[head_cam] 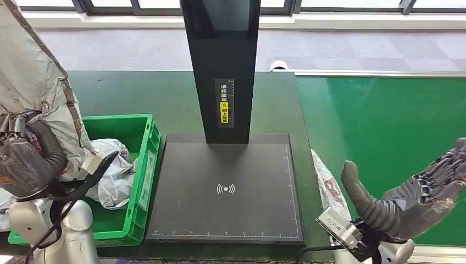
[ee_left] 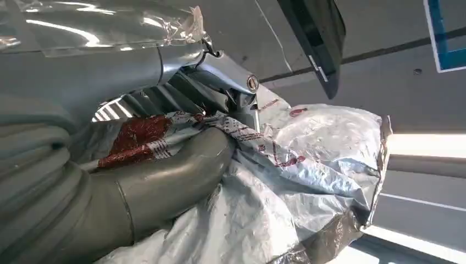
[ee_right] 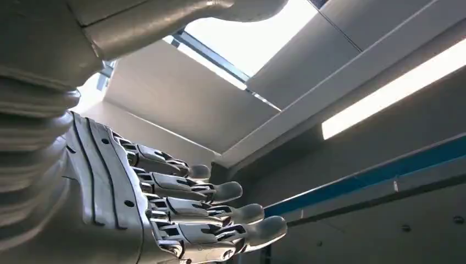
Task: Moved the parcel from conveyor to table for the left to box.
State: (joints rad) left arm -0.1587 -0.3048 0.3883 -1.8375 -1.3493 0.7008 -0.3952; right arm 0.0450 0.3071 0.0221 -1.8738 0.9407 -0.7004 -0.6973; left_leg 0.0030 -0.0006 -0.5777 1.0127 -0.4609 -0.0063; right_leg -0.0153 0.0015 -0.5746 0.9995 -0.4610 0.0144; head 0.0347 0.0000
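A crumpled silver-grey parcel bag (head_cam: 33, 88) with red print is raised at the far left, above the green crate (head_cam: 144, 159). My left hand (head_cam: 27, 154) grips its lower part. In the left wrist view the thumb (ee_left: 181, 176) presses the parcel (ee_left: 308, 181) against the fingers. My right hand (head_cam: 412, 192) hovers palm-up over the near edge of the green conveyor belt (head_cam: 384, 132), fingers (ee_right: 220, 214) spread, holding nothing.
The green crate holds another grey-white bag (head_cam: 112, 170). A black scanning platform (head_cam: 225, 187) with a tall black post (head_cam: 222, 66) stands in the middle of the dark green table. A white bag (head_cam: 329, 187) lies between platform and conveyor.
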